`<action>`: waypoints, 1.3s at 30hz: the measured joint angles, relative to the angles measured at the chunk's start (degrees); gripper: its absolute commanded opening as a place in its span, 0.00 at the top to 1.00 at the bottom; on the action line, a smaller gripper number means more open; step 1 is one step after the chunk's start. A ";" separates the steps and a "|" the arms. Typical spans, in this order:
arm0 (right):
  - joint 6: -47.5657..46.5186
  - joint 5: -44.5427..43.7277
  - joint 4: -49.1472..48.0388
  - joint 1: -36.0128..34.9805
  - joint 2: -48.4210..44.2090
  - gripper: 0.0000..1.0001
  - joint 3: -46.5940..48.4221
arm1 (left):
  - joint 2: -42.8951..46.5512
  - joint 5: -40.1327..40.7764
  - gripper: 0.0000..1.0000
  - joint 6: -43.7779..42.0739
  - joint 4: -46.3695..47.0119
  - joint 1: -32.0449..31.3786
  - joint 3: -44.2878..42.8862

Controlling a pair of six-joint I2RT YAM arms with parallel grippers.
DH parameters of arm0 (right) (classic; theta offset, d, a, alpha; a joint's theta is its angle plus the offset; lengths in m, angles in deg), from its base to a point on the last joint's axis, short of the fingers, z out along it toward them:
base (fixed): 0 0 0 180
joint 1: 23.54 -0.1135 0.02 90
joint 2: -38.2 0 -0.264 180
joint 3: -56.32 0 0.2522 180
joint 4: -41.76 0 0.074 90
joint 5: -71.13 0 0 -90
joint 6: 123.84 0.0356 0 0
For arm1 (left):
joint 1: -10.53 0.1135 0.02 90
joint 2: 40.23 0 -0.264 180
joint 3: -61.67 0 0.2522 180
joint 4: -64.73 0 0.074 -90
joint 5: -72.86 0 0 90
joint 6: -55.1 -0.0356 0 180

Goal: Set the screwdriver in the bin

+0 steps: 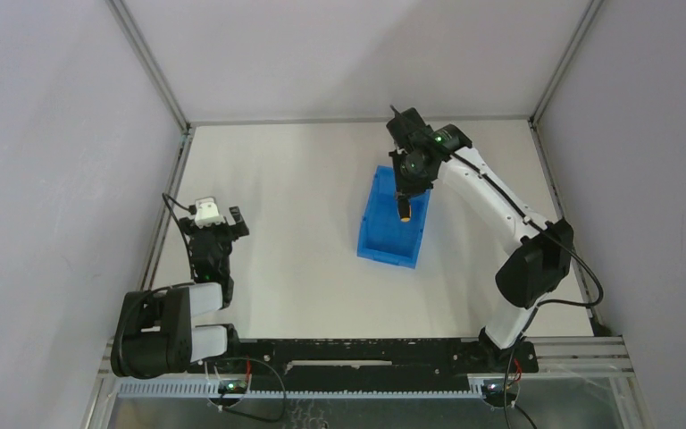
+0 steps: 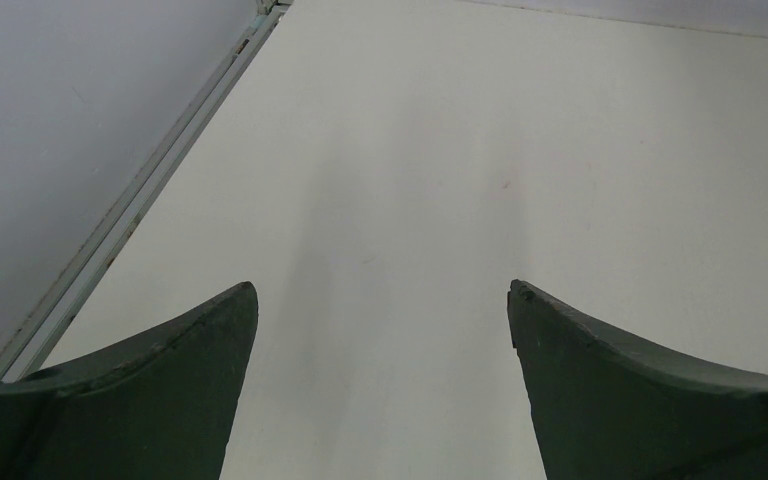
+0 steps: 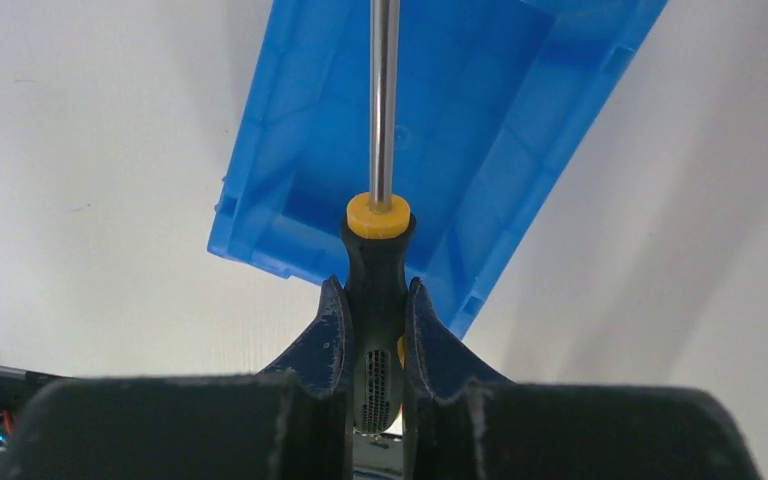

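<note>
The blue open-top bin (image 1: 384, 234) sits on the white table right of centre; it also shows in the right wrist view (image 3: 290, 190). My right gripper (image 1: 405, 198) hangs above the bin's far half, shut on the screwdriver. In the right wrist view the gripper (image 3: 376, 290) clamps the black and yellow handle of the screwdriver (image 3: 377, 250), and the metal shaft points out over the bin's inside. In the top view only the handle end of the screwdriver (image 1: 404, 211) shows. My left gripper (image 1: 216, 219) is open and empty over bare table at the left; it also shows in the left wrist view (image 2: 382, 295).
Metal frame rails run along the table's left edge (image 1: 168, 206), its right edge and the back. White walls enclose the cell. The right arm (image 1: 500, 206) reaches across the right side of the table.
</note>
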 measured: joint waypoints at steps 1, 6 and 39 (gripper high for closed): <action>0.00 -0.11 -0.52 -0.28 -0.02 1.00 -0.55 | 0.00 0.00 0.00 0.00 0.00 0.00 0.00; 0.00 0.31 -5.86 -0.92 0.37 1.00 -8.37 | 0.00 0.00 0.00 0.00 0.00 0.00 0.00; -0.24 -1.92 -20.61 -2.95 -14.91 0.00 -13.70 | 0.00 0.00 0.00 0.00 0.00 0.00 0.00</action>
